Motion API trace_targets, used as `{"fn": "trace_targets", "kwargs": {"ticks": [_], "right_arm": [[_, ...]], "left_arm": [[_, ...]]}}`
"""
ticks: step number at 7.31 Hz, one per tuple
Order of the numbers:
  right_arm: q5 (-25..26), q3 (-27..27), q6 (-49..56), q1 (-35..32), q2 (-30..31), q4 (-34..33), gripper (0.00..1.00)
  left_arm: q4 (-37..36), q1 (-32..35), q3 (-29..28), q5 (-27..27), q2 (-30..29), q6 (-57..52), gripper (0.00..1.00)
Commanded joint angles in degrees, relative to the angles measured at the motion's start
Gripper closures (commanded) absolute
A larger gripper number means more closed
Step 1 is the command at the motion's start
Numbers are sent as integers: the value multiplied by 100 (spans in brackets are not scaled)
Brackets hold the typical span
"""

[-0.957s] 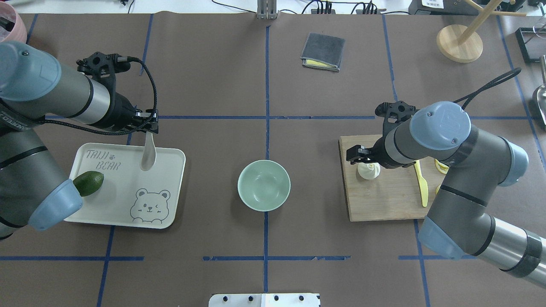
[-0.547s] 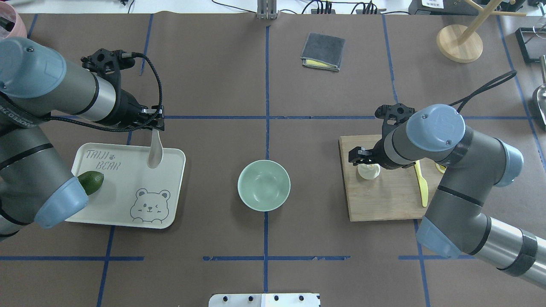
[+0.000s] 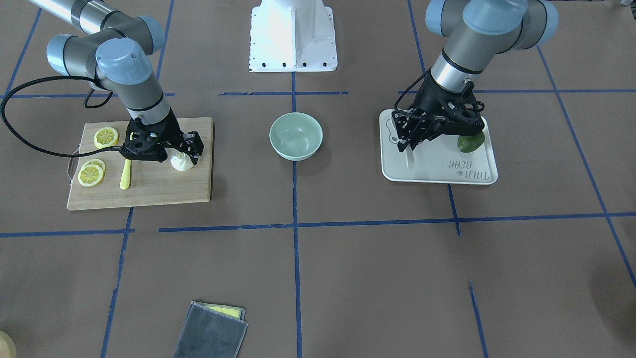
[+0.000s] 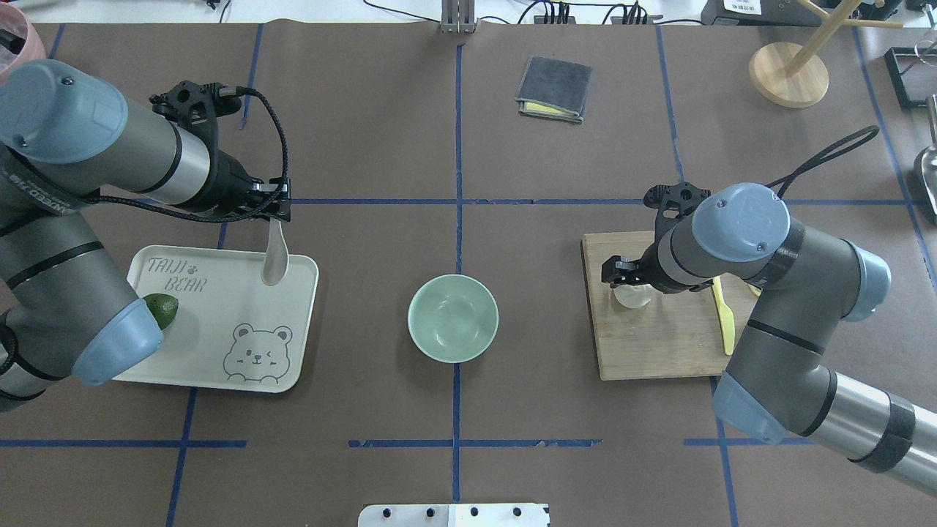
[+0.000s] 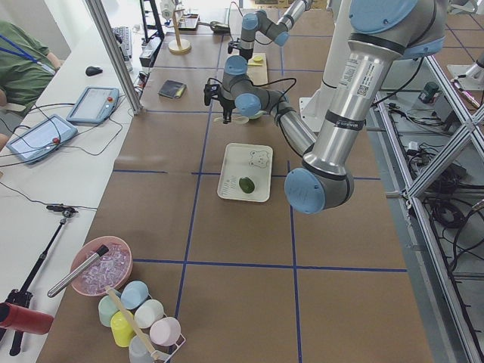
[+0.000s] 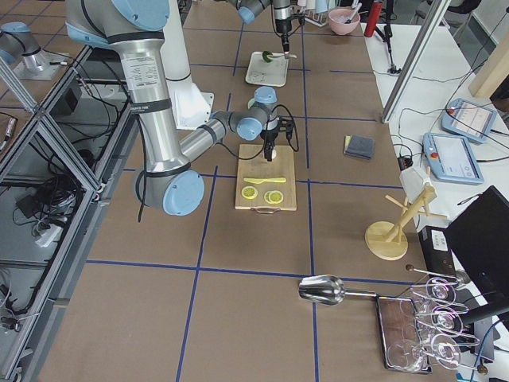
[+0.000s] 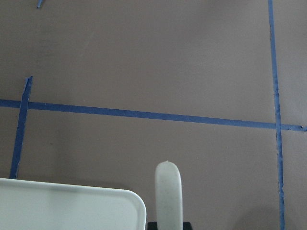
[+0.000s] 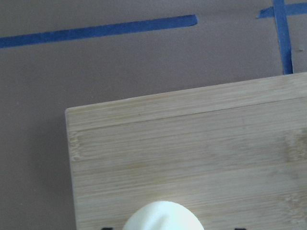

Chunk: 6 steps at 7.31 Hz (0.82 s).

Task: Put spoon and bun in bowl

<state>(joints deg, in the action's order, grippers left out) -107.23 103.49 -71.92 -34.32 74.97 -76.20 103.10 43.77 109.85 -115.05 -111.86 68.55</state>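
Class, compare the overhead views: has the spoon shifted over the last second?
Yes. Held by the left gripper, the spoon has drifted toward the bowl, nearing the bear tray's right edge.

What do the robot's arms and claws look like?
The left arm and right arm are grey tubes with pale blue round caps at the joints and shiny silver bands. The left claw and right claw are black, each trailing a black cable.
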Motion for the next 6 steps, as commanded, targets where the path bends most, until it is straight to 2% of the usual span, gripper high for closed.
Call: {"fn": "trace_targets", "kwargs": {"ticks": [1,2,4,6], "right_arm": [[-9,-4,-6,39,-26,0,33],[-9,-4,2,31,-35,0,49],[-9,4,2,31,-36,0,61],[-70,109,2,-74,-53,0,63]], "left_arm": [[0,-1,-60,0,-64,0,100],[0,-9,-174,-9,-178,0,100],[0,-62,-254,-9,-380,280,100],[9,-184,-263,-18,-564,579,100]]}}
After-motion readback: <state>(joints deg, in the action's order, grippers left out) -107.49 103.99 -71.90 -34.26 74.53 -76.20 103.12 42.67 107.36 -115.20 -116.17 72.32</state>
